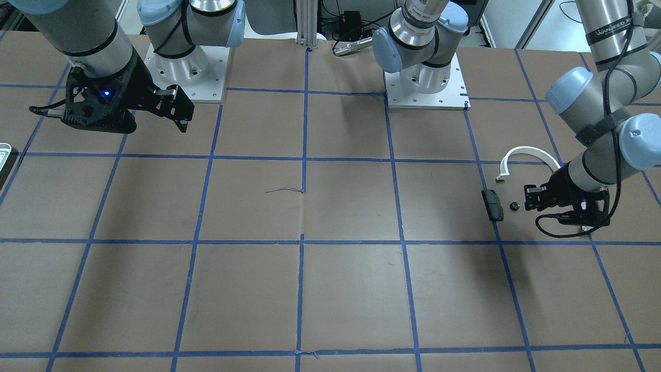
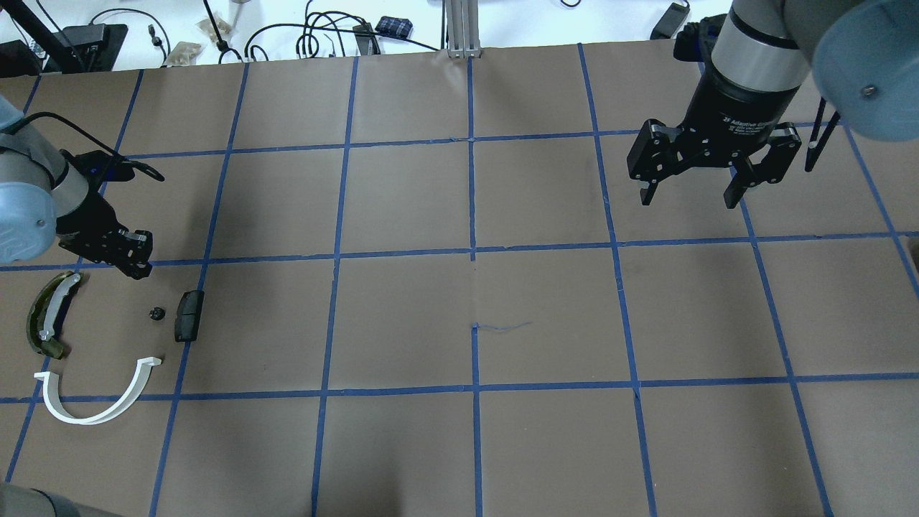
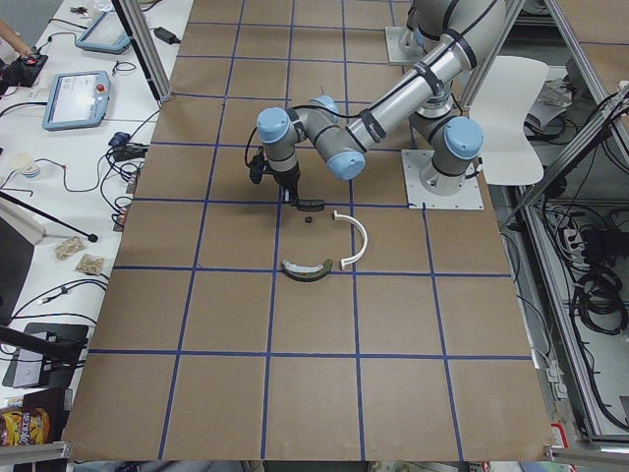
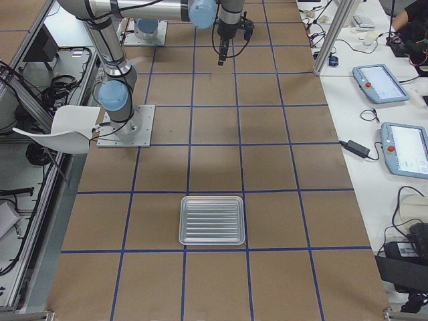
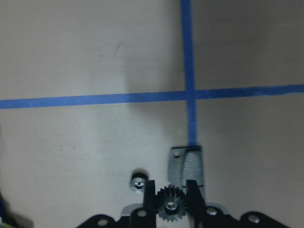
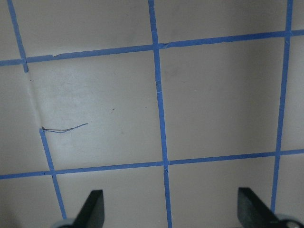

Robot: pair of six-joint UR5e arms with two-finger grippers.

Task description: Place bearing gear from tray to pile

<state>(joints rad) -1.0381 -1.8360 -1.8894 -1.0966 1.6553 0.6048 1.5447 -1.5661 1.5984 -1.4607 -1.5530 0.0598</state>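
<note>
In the left wrist view, my left gripper point(image 5: 170, 195) is shut on a small black bearing gear point(image 5: 170, 210), held low over the table. It hovers by the pile: a black pad point(image 2: 189, 316), a white half-ring point(image 2: 93, 411) and an olive curved shoe point(image 2: 44, 317). A small black round part point(image 2: 156, 314) lies on the table between the left gripper point(image 2: 136, 262) and the pad. The ribbed metal tray point(image 4: 212, 219) lies far away at the other end of the table, a sliver of it point(image 1: 4, 151) showing in the front view. My right gripper point(image 2: 689, 188) hangs open and empty above the table.
The brown table top carries a grid of blue tape point(image 2: 472, 251). Both arm bases point(image 1: 426, 88) stand on plates at the robot's edge. Cables and small gear point(image 2: 323, 36) lie beyond the far edge. Side benches hold tablets point(image 4: 381, 83).
</note>
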